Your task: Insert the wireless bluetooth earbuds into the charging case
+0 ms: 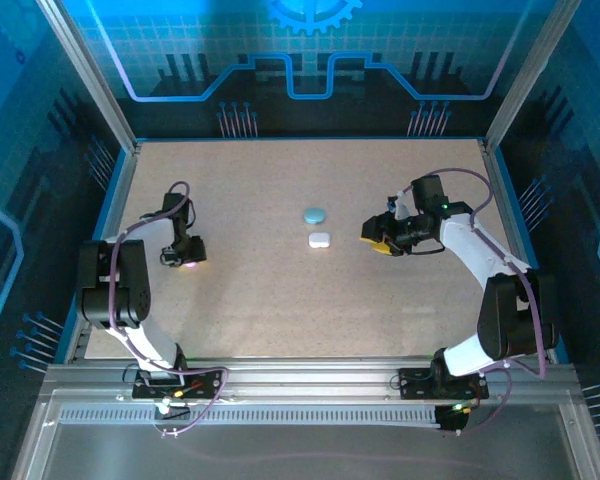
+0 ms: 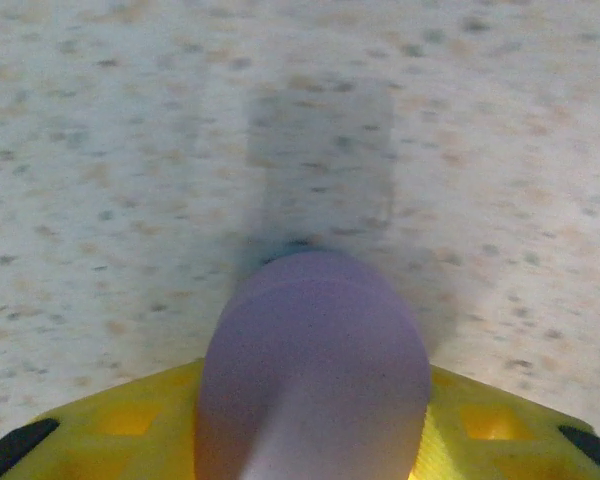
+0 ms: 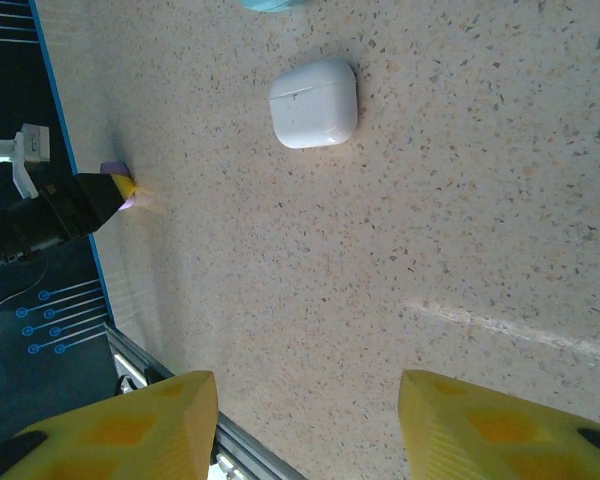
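I work on a table [image 1: 280, 310] with a pale beige top, speckled with small brown and grey grains. A thin blue border [image 1: 115, 200] runs along its sides. Behind it the back wall [image 1: 400, 60] glows blue, with a fine grid, circuit-like lines and a gear emblem [image 1: 315, 12]. Aluminium posts [image 1: 85, 70] stand at the far corners. The side walls [image 1: 20, 200] are dark blue. A metal rail [image 1: 310, 378] closes the near edge. The light is soft and even.

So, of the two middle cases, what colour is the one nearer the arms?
White. The case shows best in the right wrist view.
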`<state>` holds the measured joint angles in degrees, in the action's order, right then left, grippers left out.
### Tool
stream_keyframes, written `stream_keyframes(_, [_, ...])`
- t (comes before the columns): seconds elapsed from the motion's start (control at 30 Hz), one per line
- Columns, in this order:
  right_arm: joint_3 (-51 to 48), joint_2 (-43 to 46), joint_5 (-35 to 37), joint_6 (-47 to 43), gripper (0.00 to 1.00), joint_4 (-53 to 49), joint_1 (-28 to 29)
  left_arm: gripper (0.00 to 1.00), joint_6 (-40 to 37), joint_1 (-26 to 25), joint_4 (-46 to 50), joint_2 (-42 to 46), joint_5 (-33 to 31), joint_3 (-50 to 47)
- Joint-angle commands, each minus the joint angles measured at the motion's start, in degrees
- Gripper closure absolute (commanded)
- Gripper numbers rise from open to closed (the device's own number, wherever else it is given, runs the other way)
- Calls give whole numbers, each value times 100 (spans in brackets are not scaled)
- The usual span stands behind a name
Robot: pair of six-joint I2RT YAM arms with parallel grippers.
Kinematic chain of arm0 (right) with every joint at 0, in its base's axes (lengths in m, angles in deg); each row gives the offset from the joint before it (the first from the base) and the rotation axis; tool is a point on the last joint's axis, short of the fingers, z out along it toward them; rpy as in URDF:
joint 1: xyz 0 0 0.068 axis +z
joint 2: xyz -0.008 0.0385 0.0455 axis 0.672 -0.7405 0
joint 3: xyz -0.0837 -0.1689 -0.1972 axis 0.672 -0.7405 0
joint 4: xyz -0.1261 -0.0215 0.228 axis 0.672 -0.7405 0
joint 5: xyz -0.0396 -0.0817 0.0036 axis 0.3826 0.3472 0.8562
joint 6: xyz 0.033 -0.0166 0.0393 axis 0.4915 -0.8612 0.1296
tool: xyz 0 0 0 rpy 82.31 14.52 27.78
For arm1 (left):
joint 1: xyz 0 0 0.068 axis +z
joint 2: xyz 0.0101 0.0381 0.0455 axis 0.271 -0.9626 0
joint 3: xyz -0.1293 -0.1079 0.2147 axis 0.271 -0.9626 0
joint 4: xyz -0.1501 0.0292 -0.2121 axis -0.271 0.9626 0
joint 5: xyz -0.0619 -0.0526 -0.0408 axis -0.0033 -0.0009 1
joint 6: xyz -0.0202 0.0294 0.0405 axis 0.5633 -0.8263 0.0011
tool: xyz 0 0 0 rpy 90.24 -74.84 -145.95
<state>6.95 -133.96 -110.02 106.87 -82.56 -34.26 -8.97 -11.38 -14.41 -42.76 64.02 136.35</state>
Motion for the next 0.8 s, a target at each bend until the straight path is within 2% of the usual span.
stream_keyframes(0.0, [-17,224,73,-104,48,-177,69,56,-285,-377,-148,186,352,36])
stream_keyframes(0.13, [-117,402,223,-89,48,-180,34,56,-468,-1065,-275,400,506,45])
stream_keyframes(0.47, [-539,894,81,183,50,286,-243,59,-1332,-3529,-1009,998,824,426])
stream_keyframes(0.63, [-611,1051,-400,236,51,515,-291,61,-2095,-4195,-1639,1250,1512,426])
stream_keyframes(0.77, [-674,1190,-987,364,52,896,-279,61,-2618,-4430,-1906,1401,2039,409])
